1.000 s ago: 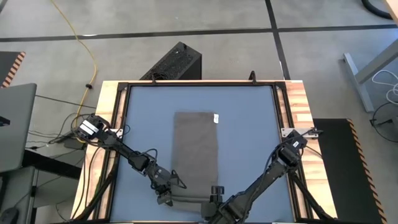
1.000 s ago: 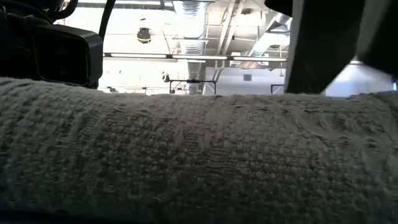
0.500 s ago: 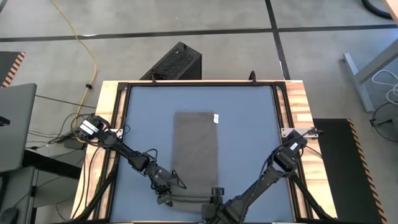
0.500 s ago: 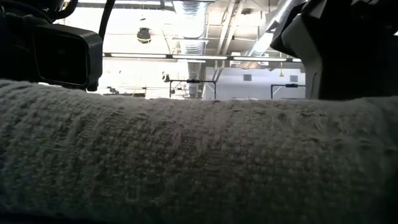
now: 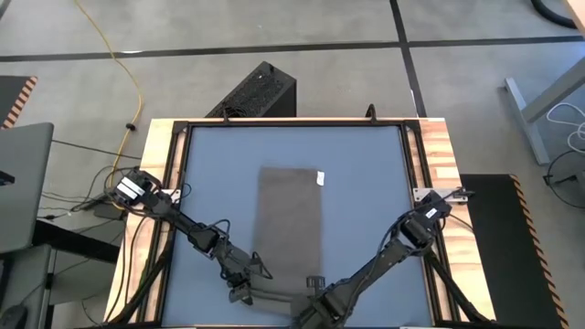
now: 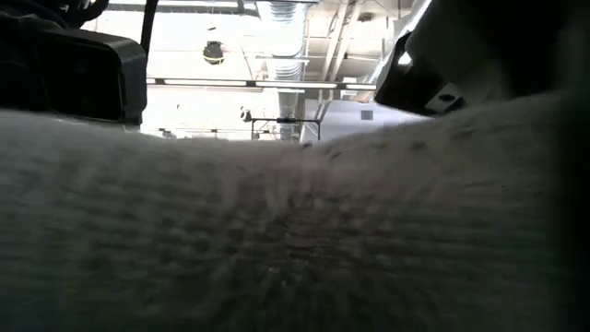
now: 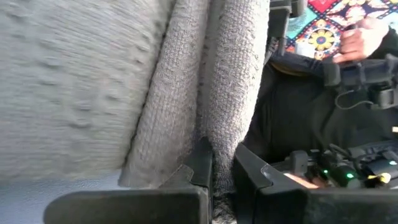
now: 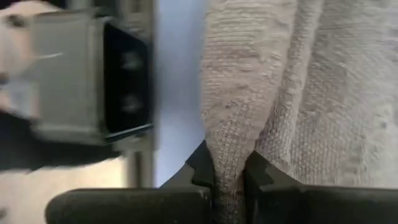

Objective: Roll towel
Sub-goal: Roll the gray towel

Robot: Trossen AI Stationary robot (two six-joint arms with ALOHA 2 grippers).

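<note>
The taupe towel (image 5: 291, 224) lies flat and lengthwise on the blue mat, its white tag (image 5: 319, 177) at the far right corner. Its near end (image 5: 277, 294) is doubled up into a thick ridge, which fills the low view (image 6: 277, 240). My left gripper (image 5: 242, 291) is shut on the ridge's left end. My right gripper (image 5: 313, 287) is shut on its right end. My left gripper pinches a raised fold of the towel's near end (image 7: 224, 155) between its two fingers (image 7: 202, 165), at the left end of the ridge. It comes in low from the table's left. The fold runs on away from the fingers, and the rest lies on the mat. My right gripper pinches a fold of the near end (image 8: 229, 146) between its two fingers (image 8: 256, 171), at the right end of the ridge. It comes in from the table's right, pointing nearly straight down. The cloth narrows where the fingers close on it. In the low view this end (image 6: 498, 138) stands higher than the left.
Bare blue mat (image 5: 210, 183) lies on both sides of the towel, inside a black frame with wooden borders (image 5: 437, 146). A black box (image 5: 259, 91) stands on the floor beyond the far edge. A person's hand (image 7: 357, 37) shows past the table in the left wrist view.
My right gripper has shut on the right end of the towel's near ridge. That end has risen in the low view. The flat part of the towel has slid slightly toward the near edge.
</note>
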